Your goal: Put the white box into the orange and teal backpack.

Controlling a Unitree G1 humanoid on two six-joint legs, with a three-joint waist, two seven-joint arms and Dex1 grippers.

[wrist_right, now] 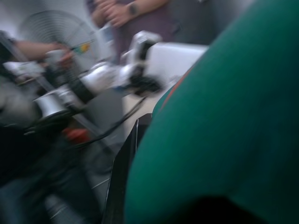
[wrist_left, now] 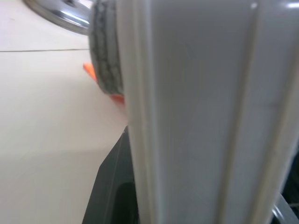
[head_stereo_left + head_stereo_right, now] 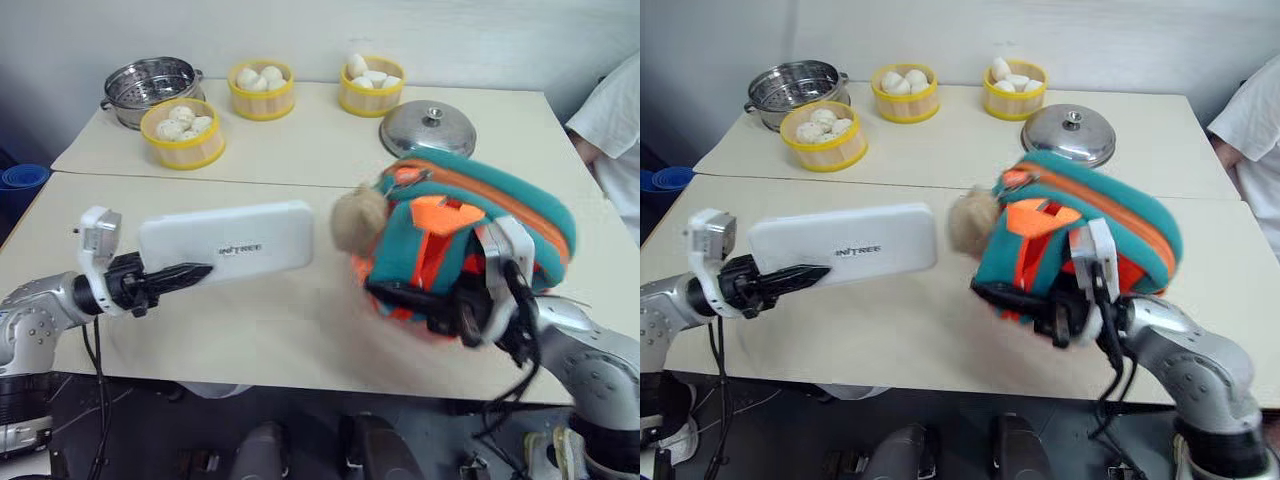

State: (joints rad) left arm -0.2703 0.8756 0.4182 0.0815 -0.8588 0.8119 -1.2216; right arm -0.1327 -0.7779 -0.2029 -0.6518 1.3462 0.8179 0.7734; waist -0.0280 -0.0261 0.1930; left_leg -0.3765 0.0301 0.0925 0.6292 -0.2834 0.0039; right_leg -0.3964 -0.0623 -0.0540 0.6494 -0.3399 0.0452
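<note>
Left gripper (image 3: pixel 185 272) clamped on the near end of the white box (image 3: pixel 228 241), black fingers (image 3: pixel 790 275) partly closed along its underside edge; box held level above the table (image 3: pixel 300 150), long axis running straight out from the jaws toward the backpack, dark lettering facing me. From the left wrist, box edge standing right between the jaws, an orange scrap of backpack and a strip of grey webbing just past its side.

Right gripper (image 3: pixel 420 298) closed on the lower front of the orange and teal backpack (image 3: pixel 480 215), black fingers pinching orange strap or fabric, apparently — motion blur hides the exact spot. Backpack raised off the table and tilted, teal top uppermost, above and around the jaws; tan plush toy (image 3: pixel 358 220) hanging off its side nearest the box's free end, a small gap between the two. From the right wrist, teal fabric pressed close against the jaws.

Well beyond both grippers: three yellow baskets of white buns (image 3: pixel 183 130), a steel steamer pot (image 3: pixel 150 85), a steel lid (image 3: pixel 428 127). A person's white sleeve (image 3: pixel 610 110) at the table's far right side.
</note>
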